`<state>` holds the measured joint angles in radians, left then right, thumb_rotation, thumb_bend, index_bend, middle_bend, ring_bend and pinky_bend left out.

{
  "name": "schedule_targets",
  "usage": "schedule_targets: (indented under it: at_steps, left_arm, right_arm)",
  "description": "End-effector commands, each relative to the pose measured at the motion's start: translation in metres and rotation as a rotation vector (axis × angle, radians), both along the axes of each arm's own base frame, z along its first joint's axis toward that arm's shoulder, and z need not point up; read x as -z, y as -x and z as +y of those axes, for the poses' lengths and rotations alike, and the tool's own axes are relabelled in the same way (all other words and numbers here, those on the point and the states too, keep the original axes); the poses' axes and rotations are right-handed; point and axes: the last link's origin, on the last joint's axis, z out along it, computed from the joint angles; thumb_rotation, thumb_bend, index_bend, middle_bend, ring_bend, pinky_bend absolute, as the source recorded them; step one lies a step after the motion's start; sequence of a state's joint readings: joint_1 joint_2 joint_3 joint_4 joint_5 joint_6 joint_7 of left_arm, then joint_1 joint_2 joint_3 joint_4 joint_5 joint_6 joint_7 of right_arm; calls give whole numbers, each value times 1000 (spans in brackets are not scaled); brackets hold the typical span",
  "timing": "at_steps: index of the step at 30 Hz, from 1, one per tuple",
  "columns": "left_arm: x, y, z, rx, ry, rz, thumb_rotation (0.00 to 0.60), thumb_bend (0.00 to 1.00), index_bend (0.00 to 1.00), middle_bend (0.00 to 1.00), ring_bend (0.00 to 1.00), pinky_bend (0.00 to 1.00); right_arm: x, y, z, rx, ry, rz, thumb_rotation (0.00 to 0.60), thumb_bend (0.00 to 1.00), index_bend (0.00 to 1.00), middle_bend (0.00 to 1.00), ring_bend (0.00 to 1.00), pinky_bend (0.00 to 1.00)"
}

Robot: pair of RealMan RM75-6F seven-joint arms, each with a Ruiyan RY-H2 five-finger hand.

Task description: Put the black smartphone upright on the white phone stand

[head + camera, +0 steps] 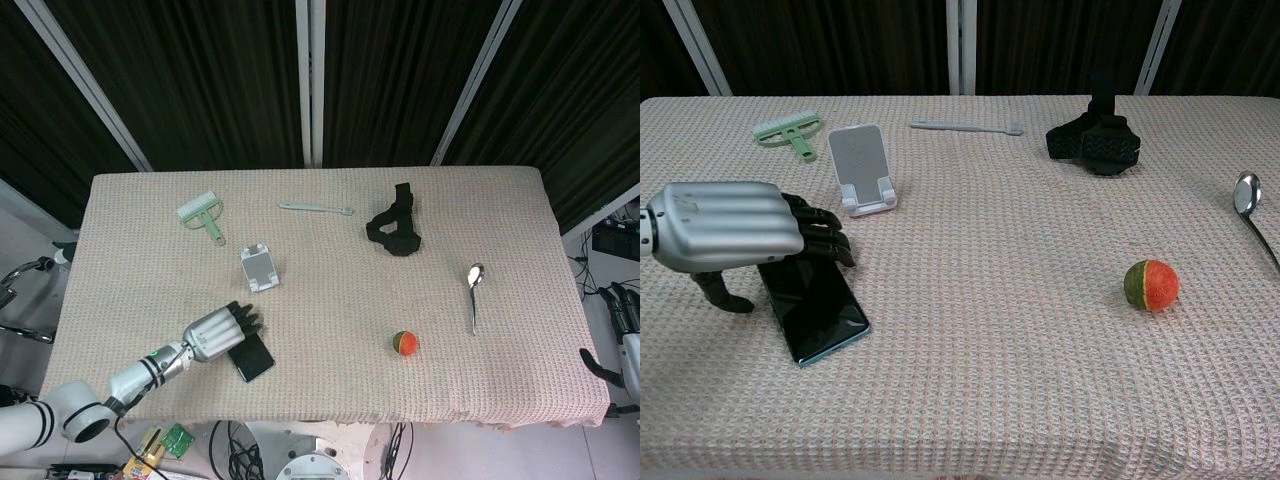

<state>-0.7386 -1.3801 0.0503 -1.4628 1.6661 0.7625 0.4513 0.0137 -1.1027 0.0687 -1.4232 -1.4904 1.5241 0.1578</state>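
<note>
Nearest me, my left hand (730,235) hovers open over the phone (815,308) lying flat on the bench (1020,330), near the stand (862,168). Right hand (622,318) unclear.

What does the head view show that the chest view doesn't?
Only the head view shows the right hand, hanging off the table's right edge, and the floor clutter below. Only the chest view shows the thumb below the left hand. Both show the phone, ball, spoon, brush and strap.
</note>
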Motion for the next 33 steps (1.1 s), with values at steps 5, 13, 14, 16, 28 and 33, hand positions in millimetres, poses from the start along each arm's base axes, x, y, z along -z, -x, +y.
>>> schedule_targets:
  at_steps: [5,13,14,16,28,33]
  left_arm:
    - [0,1,0,12,-12,-4,600,161,232,251,85,237]
    - [-3,2,0,33,-27,-37,600,194,402,416,170,244]
    - [-4,3,-1,33,-28,-39,600,198,409,423,175,247]
    - [-4,3,-1,32,-31,-50,600,207,427,439,191,256]
    - [-27,-9,3,48,-86,-215,600,251,475,474,307,320]
    - [-49,-14,9,119,-149,-221,600,266,487,487,342,326]
  right_arm:
    - [-3,2,1,1,13,-3,600,146,0,0,0,0]
    - [-3,3,2,5,12,-4,600,146,0,0,0,0]
    - [-3,3,2,5,10,-4,600,146,0,0,0,0]
    - [-3,3,1,4,9,-4,600,146,0,0,0,0]
    - [-3,1,1,0,8,0,600,147,0,0,0,0]
    - [-4,0,1,-1,12,3,600,147,0,0,0,0]
